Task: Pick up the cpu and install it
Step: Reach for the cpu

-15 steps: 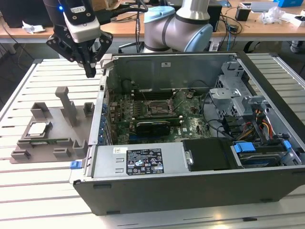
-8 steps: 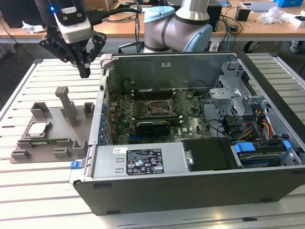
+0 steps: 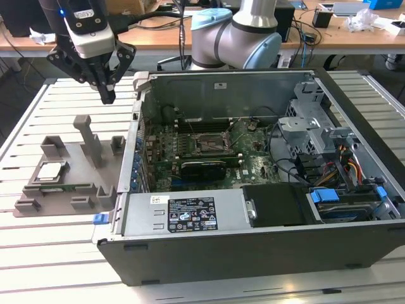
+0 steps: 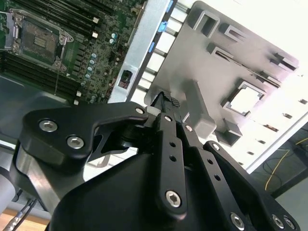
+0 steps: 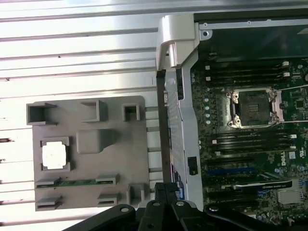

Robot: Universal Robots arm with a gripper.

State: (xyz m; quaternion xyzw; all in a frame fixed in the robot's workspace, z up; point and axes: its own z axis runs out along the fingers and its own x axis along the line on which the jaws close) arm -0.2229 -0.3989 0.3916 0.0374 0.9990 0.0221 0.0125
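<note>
My gripper [image 3: 107,96] hangs in the upper left of the exterior view, its fingers pinched together on nothing. Below it, at the exterior view's left, the cpu [image 3: 50,170] lies flat in a square pocket of the grey fixture tray [image 3: 74,176], well apart from my tips. The socket [image 3: 209,144] on the board at mid-frame looks empty. I judge the chip light, stiff and thin, with a slick metal top and a delicate underside. I would take it gently by two opposite edges and keep it level.
</note>
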